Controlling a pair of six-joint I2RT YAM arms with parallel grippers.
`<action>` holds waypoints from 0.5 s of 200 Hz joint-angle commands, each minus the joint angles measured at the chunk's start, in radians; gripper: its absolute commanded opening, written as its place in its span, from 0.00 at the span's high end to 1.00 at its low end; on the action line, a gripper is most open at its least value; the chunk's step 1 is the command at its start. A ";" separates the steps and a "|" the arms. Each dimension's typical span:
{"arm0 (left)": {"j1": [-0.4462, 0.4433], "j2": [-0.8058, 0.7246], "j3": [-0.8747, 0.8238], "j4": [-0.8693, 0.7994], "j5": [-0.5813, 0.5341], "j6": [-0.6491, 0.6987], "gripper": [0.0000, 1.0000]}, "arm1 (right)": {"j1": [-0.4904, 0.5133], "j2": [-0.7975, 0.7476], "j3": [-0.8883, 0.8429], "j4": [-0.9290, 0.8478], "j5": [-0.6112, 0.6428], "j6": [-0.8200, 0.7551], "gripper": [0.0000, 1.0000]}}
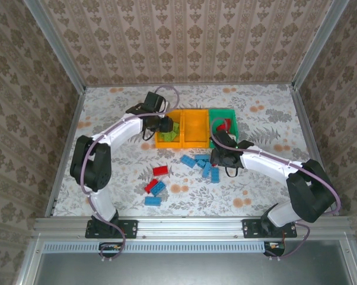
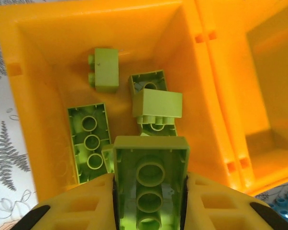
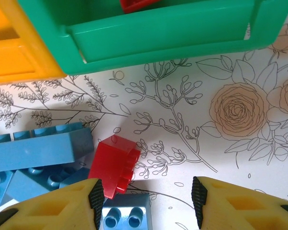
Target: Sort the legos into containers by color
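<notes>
Left gripper clenched on a light green brick — hollow underside to the lens, long axis bottom-to-top in the left wrist frame, above the orange bin. Right gripper spread, holding nothing — red brick at lower left, just beside one fingertip.

Beige wallpaper with a repeating damask pattern covered the back and both side walls, which met at slanting aluminium posts. The table wore a white covering printed with grey ferns and orange roses. It was evenly lit with soft shadows, and a metal rail ran along its near edge.
</notes>
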 commanded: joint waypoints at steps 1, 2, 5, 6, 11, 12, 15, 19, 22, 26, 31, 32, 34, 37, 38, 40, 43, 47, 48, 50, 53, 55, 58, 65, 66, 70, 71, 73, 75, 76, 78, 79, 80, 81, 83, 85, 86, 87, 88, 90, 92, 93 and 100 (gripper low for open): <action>0.004 0.018 0.035 0.038 0.025 -0.003 0.66 | -0.006 0.017 -0.010 0.020 -0.018 0.059 0.45; 0.004 0.019 0.035 0.040 0.025 -0.004 0.66 | -0.006 0.017 -0.010 0.020 -0.019 0.061 0.45; 0.004 0.020 0.034 0.044 0.024 -0.004 0.65 | -0.006 0.020 -0.010 0.024 -0.023 0.064 0.45; 0.004 0.020 0.034 0.045 0.024 -0.005 0.65 | -0.006 0.021 -0.011 0.025 -0.024 0.065 0.45; 0.003 0.023 0.035 0.049 0.023 -0.007 0.64 | -0.006 0.027 -0.010 0.029 -0.028 0.069 0.45; 0.002 0.024 0.035 0.049 0.022 -0.007 0.64 | -0.006 0.028 -0.009 0.030 -0.029 0.070 0.45; 0.002 0.025 0.036 0.051 0.019 -0.007 0.63 | -0.006 0.031 -0.009 0.030 -0.031 0.071 0.45; 0.001 0.027 0.038 0.051 0.016 -0.007 0.63 | -0.005 0.037 -0.008 0.034 -0.035 0.074 0.46; 0.000 0.028 0.041 0.050 0.012 -0.007 0.62 | -0.006 0.044 -0.007 0.035 -0.035 0.076 0.46; -0.002 0.030 0.044 0.048 0.009 -0.005 0.61 | -0.006 0.049 -0.006 0.039 -0.038 0.078 0.46; -0.005 0.033 0.048 0.045 0.002 -0.003 0.61 | -0.006 0.057 -0.004 0.041 -0.041 0.079 0.46; -0.005 0.033 0.049 0.044 0.002 -0.003 0.61 | -0.006 0.059 -0.003 0.041 -0.043 0.079 0.46; -0.006 0.034 0.050 0.042 -0.002 -0.001 0.61 | -0.006 0.062 -0.003 0.042 -0.042 0.081 0.46; -0.008 0.034 0.053 0.040 -0.008 0.002 0.60 | -0.005 0.067 0.000 0.045 -0.044 0.082 0.46; -0.008 0.034 0.053 0.040 -0.010 0.002 0.60 | -0.005 0.069 0.000 0.046 -0.045 0.082 0.46; -0.009 0.035 0.056 0.037 -0.014 0.003 0.60 | -0.006 0.072 0.000 0.048 -0.047 0.081 0.46; -0.012 0.035 0.058 0.035 -0.020 0.005 0.60 | -0.006 0.074 0.001 0.052 -0.050 0.084 0.46; -0.015 0.036 0.058 0.035 -0.029 0.009 0.59 | -0.006 0.079 0.001 0.060 -0.056 0.086 0.46; -0.016 0.035 0.058 0.035 -0.031 0.009 0.59 | -0.006 0.079 0.001 0.062 -0.057 0.087 0.46; -0.017 0.035 0.058 0.035 -0.034 0.010 0.59 | -0.006 0.081 0.001 0.065 -0.061 0.088 0.46; -0.019 0.034 0.058 0.035 -0.040 0.012 0.59 | -0.006 0.083 -0.002 0.073 -0.064 0.090 0.46; -0.020 0.034 0.057 0.036 -0.043 0.012 0.59 | -0.006 0.084 -0.002 0.077 -0.067 0.091 0.46; -0.023 0.034 0.058 0.036 -0.050 0.014 0.58 | -0.006 0.086 -0.002 0.084 -0.071 0.093 0.46; -0.027 0.034 0.057 0.036 -0.059 0.014 0.58 | -0.006 0.090 -0.003 0.097 -0.078 0.100 0.46; -0.028 0.034 0.057 0.036 -0.061 0.014 0.58 | -0.006 0.091 -0.003 0.097 -0.079 0.100 0.46; -0.030 0.034 0.055 0.036 -0.065 0.014 0.57 | -0.006 0.093 -0.003 0.101 -0.080 0.102 0.46; -0.030 0.034 0.055 0.036 -0.067 0.013 0.57 | -0.006 0.093 -0.003 0.103 -0.081 0.103 0.46; -0.031 0.034 0.054 0.036 -0.069 0.014 0.56 | -0.006 0.094 -0.004 0.105 -0.081 0.103 0.46; -0.032 0.034 0.053 0.038 -0.070 0.013 0.56 | -0.006 0.096 -0.004 0.106 -0.081 0.105 0.46; -0.033 0.034 0.052 0.038 -0.071 0.014 0.56 | -0.006 0.097 -0.002 0.106 -0.081 0.105 0.46; -0.035 0.034 0.051 0.038 -0.072 0.013 0.55 | -0.006 0.097 -0.002 0.108 -0.081 0.105 0.46; -0.036 0.034 0.049 0.038 -0.072 0.013 0.55 | -0.006 0.097 -0.002 0.108 -0.080 0.105 0.46; -0.037 0.034 0.049 0.038 -0.074 0.012 0.54 | -0.006 0.098 -0.001 0.107 -0.080 0.106 0.46; -0.038 0.034 0.048 0.038 -0.076 0.013 0.54 | -0.006 0.098 -0.002 0.107 -0.080 0.107 0.46; -0.039 0.034 0.045 0.039 -0.080 0.014 0.53 | -0.006 0.099 -0.002 0.109 -0.079 0.107 0.46; -0.041 0.033 0.044 0.039 -0.083 0.015 0.52 | -0.006 0.100 -0.001 0.109 -0.079 0.108 0.46; -0.042 0.033 0.044 0.039 -0.084 0.014 0.52 | -0.007 0.101 0.000 0.110 -0.078 0.108 0.46; -0.042 0.033 0.043 0.039 -0.087 0.014 0.51 | -0.006 0.102 0.000 0.111 -0.078 0.107 0.46; -0.042 0.033 0.041 0.038 -0.088 0.014 0.51 | -0.006 0.102 -0.001 0.111 -0.078 0.108 0.46; -0.045 0.032 0.040 0.039 -0.092 0.015 0.50 | -0.006 0.103 -0.001 0.111 -0.077 0.109 0.46; -0.047 0.033 0.037 0.039 -0.096 0.015 0.50 | -0.006 0.101 -0.001 0.113 -0.076 0.110 0.46; -0.048 0.033 0.036 0.040 -0.098 0.015 0.50 | -0.006 0.102 -0.002 0.113 -0.076 0.110 0.46; -0.053 0.032 0.030 0.039 -0.110 0.018 0.47 | -0.006 0.100 -0.003 0.117 -0.076 0.112 0.46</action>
